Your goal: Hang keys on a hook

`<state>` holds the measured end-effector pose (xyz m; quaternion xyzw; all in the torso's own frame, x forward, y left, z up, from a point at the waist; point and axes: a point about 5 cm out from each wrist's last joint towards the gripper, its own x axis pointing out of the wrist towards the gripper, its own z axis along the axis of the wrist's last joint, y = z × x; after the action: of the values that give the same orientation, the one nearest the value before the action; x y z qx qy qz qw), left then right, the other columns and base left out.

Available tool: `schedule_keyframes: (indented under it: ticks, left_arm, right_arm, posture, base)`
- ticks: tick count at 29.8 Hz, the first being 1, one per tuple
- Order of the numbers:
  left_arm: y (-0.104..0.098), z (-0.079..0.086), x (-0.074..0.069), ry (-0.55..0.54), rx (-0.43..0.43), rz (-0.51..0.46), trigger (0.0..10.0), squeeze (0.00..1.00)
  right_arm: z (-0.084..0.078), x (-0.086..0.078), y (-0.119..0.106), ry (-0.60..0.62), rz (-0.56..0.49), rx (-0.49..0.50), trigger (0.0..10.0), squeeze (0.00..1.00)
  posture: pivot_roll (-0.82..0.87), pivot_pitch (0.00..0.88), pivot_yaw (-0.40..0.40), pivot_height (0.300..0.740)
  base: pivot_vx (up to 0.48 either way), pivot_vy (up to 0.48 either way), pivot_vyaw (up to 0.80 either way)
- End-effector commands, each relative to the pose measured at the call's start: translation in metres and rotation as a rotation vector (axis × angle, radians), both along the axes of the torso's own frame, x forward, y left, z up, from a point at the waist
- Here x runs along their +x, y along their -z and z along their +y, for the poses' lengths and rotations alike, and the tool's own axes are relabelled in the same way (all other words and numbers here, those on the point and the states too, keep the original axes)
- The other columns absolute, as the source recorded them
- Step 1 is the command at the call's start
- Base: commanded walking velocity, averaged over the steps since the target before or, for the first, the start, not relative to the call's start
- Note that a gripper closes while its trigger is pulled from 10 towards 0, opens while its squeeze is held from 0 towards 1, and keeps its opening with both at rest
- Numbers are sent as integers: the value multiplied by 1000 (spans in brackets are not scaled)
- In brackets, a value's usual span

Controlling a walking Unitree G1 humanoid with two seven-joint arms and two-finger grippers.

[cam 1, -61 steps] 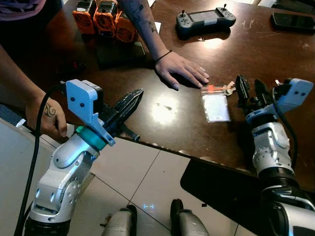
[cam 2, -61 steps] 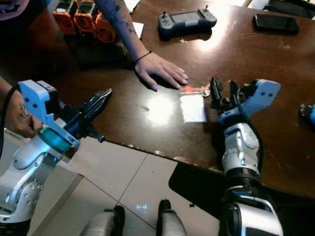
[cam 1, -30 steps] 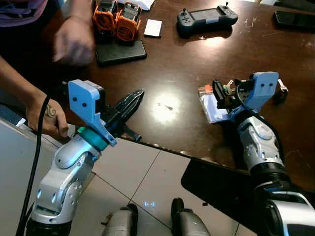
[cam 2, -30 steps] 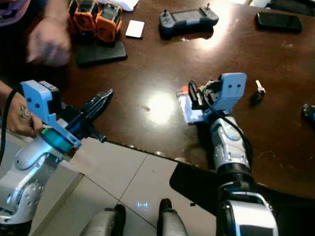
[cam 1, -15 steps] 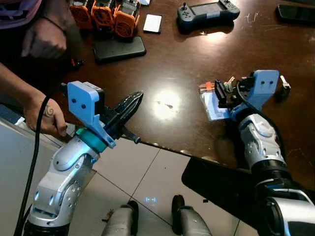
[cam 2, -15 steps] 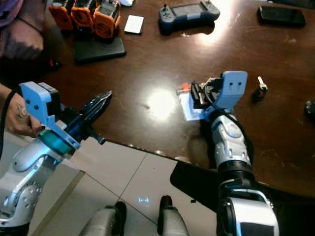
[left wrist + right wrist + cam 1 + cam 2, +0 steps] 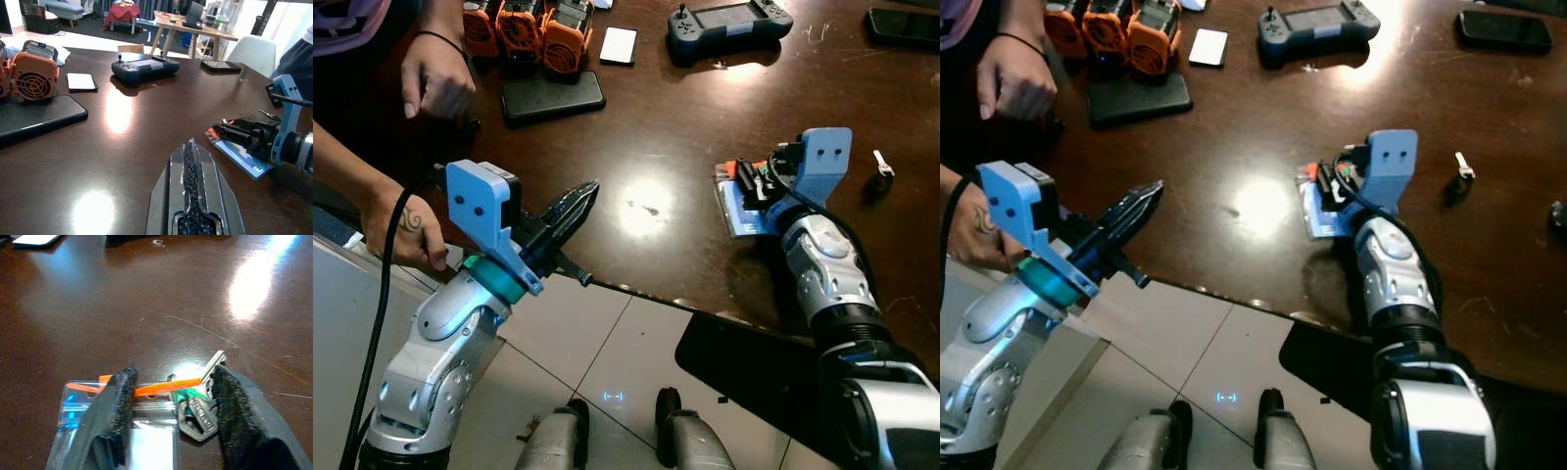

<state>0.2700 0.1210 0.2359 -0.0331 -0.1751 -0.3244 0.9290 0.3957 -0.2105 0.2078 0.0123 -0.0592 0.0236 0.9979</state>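
Observation:
A bunch of keys (image 7: 195, 410) with an orange strap (image 7: 166, 387) and a clear badge holder (image 7: 736, 211) lies flat on the dark brown table (image 7: 685, 108). My right gripper (image 7: 173, 371) is low over it and open. One finger is over the badge holder's end, the other beside the keys, with the strap and key ring between them. My left gripper (image 7: 573, 206) is shut and empty, hovering at the table's front edge, pointing across the table.
A person's hands (image 7: 435, 78) are at the table's left, one by my left arm (image 7: 401, 230). A phone (image 7: 553, 96), orange battery packs (image 7: 524, 20), a white card (image 7: 620, 44) and a game controller (image 7: 729, 18) lie farther back. A loose key (image 7: 881, 162) lies right.
The person's hand has left the keys and pulled back to the left. My right gripper has swung left and come down over the badge holder and keys. The left arm has stayed put.

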Motion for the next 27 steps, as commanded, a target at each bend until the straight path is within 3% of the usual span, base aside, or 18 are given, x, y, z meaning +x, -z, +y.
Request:
schedule_keyframes:
  ticks: [1, 11, 21, 22, 23, 25, 26, 27]
  left_arm:
    - [1, 0, -2, 3, 3, 9, 10000, 0]
    - [0, 0, -1, 1, 0, 5, 10000, 0]
    - [-1, -2, 1, 0, -3, -2, 10000, 0]
    - [-1, -2, 1, -2, -5, -4, 10000, 0]
    - [-2, -2, 2, -4, -6, -8, 10000, 0]
    - [-2, -2, 2, -4, -6, -8, 10000, 0]
    - [-3, -2, 3, -7, -10, -15, 10000, 0]
    - [-3, -2, 3, -7, -10, -15, 10000, 0]
  right_arm:
    - [-7, -4, 28, 32, 140, 16, 0, 0]
    - [-9, -5, 28, 26, 140, 34, 0, 0]
    - [-4, -4, 12, -14, 42, 41, 0, 0]
    - [-2, -4, 4, -43, -9, 50, 3098, 0]
    - [2, -5, -6, -87, -74, 64, 10000, 0]
    - [2, -5, -6, -87, -74, 64, 10000, 0]
    - [8, -9, -19, -158, -161, 100, 10000, 0]
    - [8, -9, -19, -158, -161, 100, 10000, 0]
  posture:
    - [120, 346, 108, 740]
    - [113, 344, 105, 740]
    - [108, 330, 97, 740]
    - [107, 325, 94, 740]
    - [104, 319, 90, 740]
    - [104, 319, 90, 740]
    - [100, 311, 84, 740]
    - [100, 311, 84, 740]
  base:
    - [0, 0, 0]
    - [0, 0, 0]
    - [0, 0, 0]
    - [0, 0, 0]
    - [0, 0, 0]
    - [0, 0, 0]
    - [0, 0, 0]
    - [0, 0, 0]
